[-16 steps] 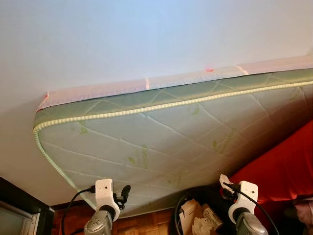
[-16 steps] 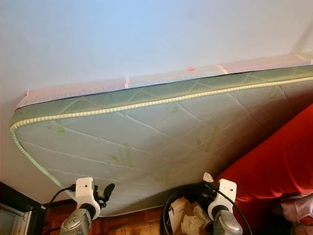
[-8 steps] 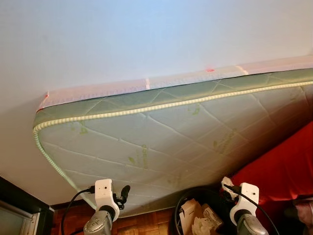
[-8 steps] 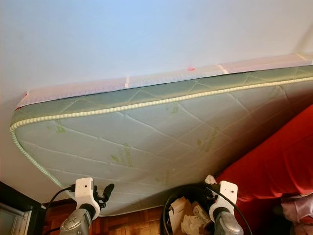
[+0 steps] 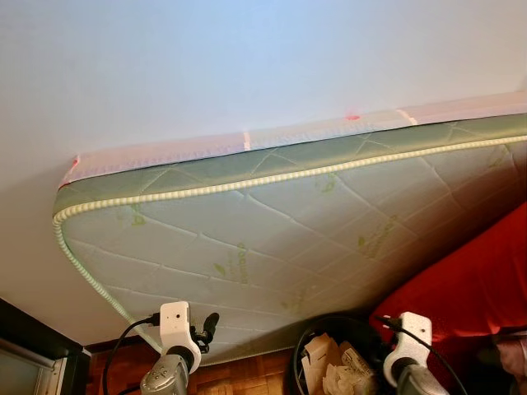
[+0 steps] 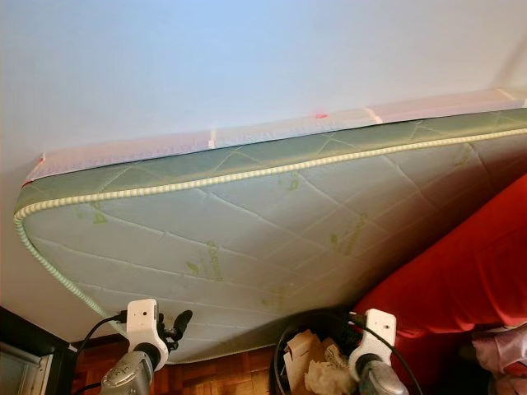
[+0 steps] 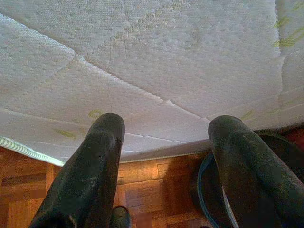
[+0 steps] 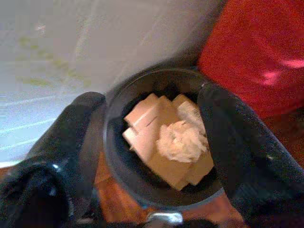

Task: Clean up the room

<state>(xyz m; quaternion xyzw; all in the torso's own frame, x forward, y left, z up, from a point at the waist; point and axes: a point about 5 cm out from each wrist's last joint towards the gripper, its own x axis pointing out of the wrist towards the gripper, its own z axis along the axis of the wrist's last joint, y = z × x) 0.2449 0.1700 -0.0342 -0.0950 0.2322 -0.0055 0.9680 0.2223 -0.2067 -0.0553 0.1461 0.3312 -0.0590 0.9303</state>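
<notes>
A pale wall (image 5: 206,66) takes up the upper part of the head views; leaning against it is a large mattress (image 5: 288,230), quilted in pale green with a leaf print and a corded edge, its lower corner resting on the wooden floor (image 5: 247,370); to the right of the mattress hangs a bright red cloth (image 5: 469,288), its lower edge close beside the bin.

At the foot of the mattress, on the floor, stands a round black bin (image 8: 118,161); inside it lie pieces of tan cardboard (image 8: 161,156), and on top of them sits a crumpled wad of white paper (image 8: 183,140), loose and touching neither finger.

The right gripper (image 8: 152,137) hangs directly above the mouth of the bin, its two black fingers (image 8: 232,142) spread wide apart with nothing between them, released; the bin's rim sits between the fingers in the wrist view.

The left gripper (image 7: 164,161) is raised in front of the lower face of the mattress, to the left of the bin; its fingers (image 7: 90,171) are likewise spread and hold nothing; beyond them are the quilted cloth, the floor and part of the bin's rim.

At the lower left corner of the head views stands a piece of dark furniture (image 5: 33,346), against the wall.
</notes>
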